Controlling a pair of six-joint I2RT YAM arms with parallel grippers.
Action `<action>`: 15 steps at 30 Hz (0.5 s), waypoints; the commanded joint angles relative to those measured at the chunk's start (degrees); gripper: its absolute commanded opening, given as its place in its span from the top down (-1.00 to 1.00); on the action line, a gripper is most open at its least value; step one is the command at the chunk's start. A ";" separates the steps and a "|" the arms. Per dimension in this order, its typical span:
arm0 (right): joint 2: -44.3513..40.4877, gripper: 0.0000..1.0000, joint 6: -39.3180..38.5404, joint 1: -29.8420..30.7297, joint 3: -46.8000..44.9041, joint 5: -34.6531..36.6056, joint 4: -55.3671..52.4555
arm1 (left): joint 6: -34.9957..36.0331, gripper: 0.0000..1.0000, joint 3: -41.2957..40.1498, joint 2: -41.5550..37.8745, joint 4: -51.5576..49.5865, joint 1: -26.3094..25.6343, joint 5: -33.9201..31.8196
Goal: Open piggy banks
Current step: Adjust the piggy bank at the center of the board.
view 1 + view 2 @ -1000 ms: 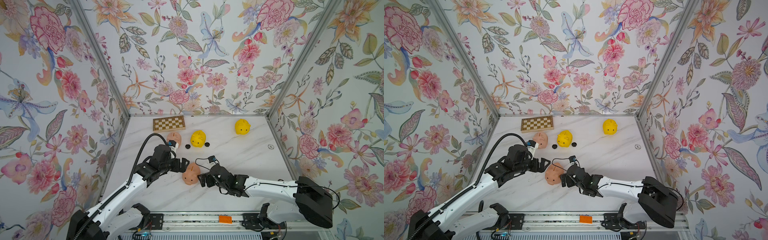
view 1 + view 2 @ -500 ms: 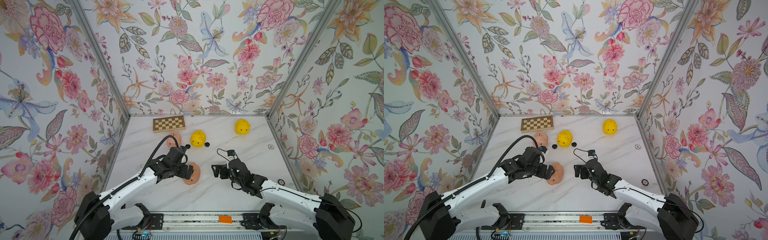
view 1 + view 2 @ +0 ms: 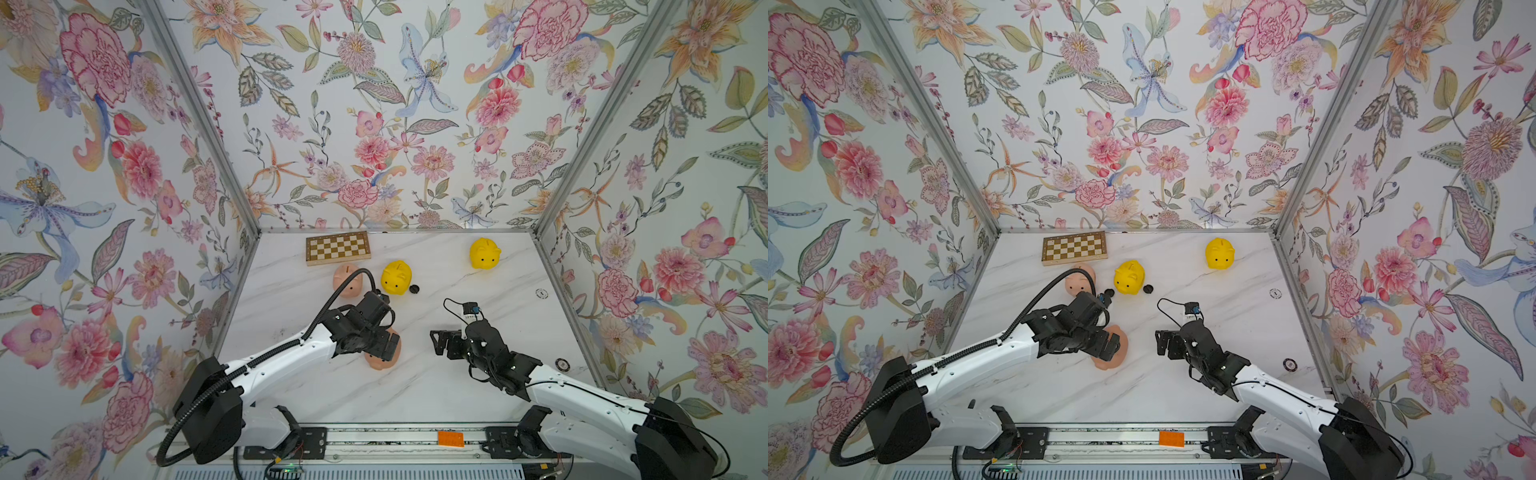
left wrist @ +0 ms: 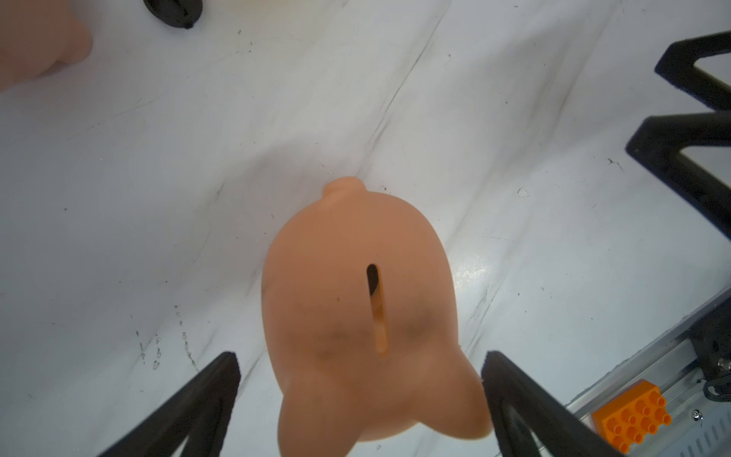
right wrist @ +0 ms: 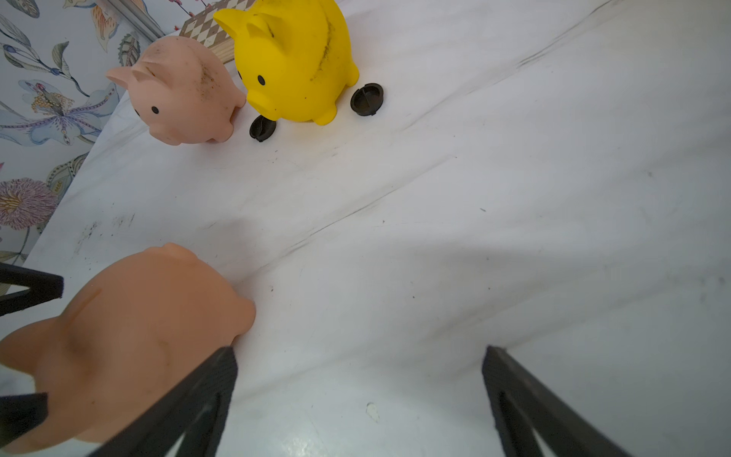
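L gripper (image 3: 384, 350) hangs over the near peach pig (image 3: 376, 365), which sits front-centre on the marble table (image 3: 457, 395). Jaws are spread wide and straddle the pig's ear end, nothing clamped. In the left wrist view there's a clear gap btwn one finger (image 4: 213, 387) and the pig. The other finger is close to an ear, contact unclear. The pig's coin slot faces that cam.

R gripper (image 3: 436, 344) is beside that pig on its right, apart from it. Jaws are also wide, holding nothing, over bare tabletop.

Far peach pig (image 3: 347, 280) and mid yellow pig (image 3: 396, 277) stand side by side, a clear gap between them, just in front of the chessboard (image 3: 337, 247) at back-left. Two black plugs lie loose on the table. First plug (image 5: 262, 127) is btwn those two pigs, second plug (image 5: 366, 99) on the yellow one's other side.

Back yellow pig (image 3: 484, 253) stands alone back-right, well apart.

White disc (image 3: 541, 293) and dark chip (image 3: 562, 364) lie near the right wall, print on both too small to read. Orange studded brick (image 3: 450, 438) sits on the front rail.
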 commanded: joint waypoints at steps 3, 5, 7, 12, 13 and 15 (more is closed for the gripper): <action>2.54 -0.97 -0.59 -0.33 -0.65 -1.78 4.14 | -0.75 -0.98 3.75 2.66 -5.81 -3.13 -4.38; 3.35 -0.97 -0.59 -0.32 -0.39 -2.04 4.72 | -0.91 -0.98 4.22 3.57 -6.24 -3.62 -4.45; 3.82 -0.97 -0.59 -0.36 -0.33 -2.32 5.21 | -1.13 -0.98 4.64 4.39 -6.88 -3.95 -5.01; 4.22 -0.97 -0.68 -0.33 -0.45 -2.51 5.89 | -1.29 -0.98 5.55 5.76 -9.00 -4.19 -6.92; 4.38 -0.97 -0.60 -0.31 -0.52 -2.50 6.02 | -1.27 -0.98 5.65 5.98 -9.06 -4.21 -7.02; 4.79 -0.97 -0.57 -0.30 -0.41 -2.76 6.43 | -1.22 -0.98 5.65 6.25 -8.98 -4.38 -6.85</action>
